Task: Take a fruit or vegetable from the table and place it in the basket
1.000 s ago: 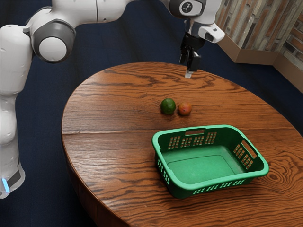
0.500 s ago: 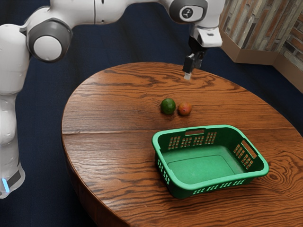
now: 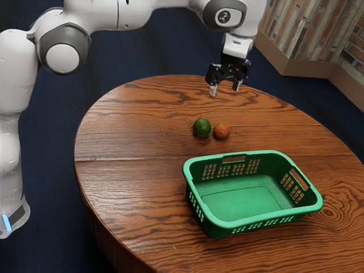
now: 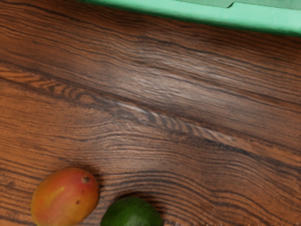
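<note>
One orange-red mango, one dark green fruit.

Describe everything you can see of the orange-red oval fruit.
The orange-red oval fruit has smooth-looking skin shading into yellow-orange, a small brown stem scar and a dark speck. It looks whole, lying on the brown wooden table beside the dark green rounded fruit, a narrow gap between them. The black two-finger gripper isn't touching it.
</note>
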You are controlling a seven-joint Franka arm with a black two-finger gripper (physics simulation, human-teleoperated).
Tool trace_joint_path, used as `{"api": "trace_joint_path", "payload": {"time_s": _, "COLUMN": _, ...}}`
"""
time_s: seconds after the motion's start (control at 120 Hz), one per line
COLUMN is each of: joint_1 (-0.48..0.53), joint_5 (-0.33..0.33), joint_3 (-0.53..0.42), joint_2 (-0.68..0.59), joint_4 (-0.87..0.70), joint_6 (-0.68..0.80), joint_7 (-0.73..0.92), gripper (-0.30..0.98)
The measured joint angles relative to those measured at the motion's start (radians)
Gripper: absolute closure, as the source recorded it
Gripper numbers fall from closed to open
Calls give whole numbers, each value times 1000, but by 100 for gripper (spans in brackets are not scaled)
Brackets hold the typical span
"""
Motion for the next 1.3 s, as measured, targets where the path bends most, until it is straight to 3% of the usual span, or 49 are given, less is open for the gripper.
{"api": "trace_joint_path", "payload": {"time_s": 0.367, "joint_1": -2, "joint_5": 6, "joint_3": 2, "joint_2": 47, "joint_4": -5, "joint_6": 10, "joint_7": 205, "gripper": 0}}
{"api": "trace_joint_path", "payload": {"time_s": 0.833, "joint_1": 1, "joint_5": 6, "joint_3": 5, "joint_2": 67, "joint_4": -23, "joint_6": 14, "joint_7": 338, "gripper": 0}}
{"api": "trace_joint_path", "payload": {"time_s": 1.3, "joint_1": 4, "joint_5": 12, "joint_3": 103, "joint_2": 125, "joint_4": -18, "joint_6": 87, "joint_7": 392, "gripper": 0}}
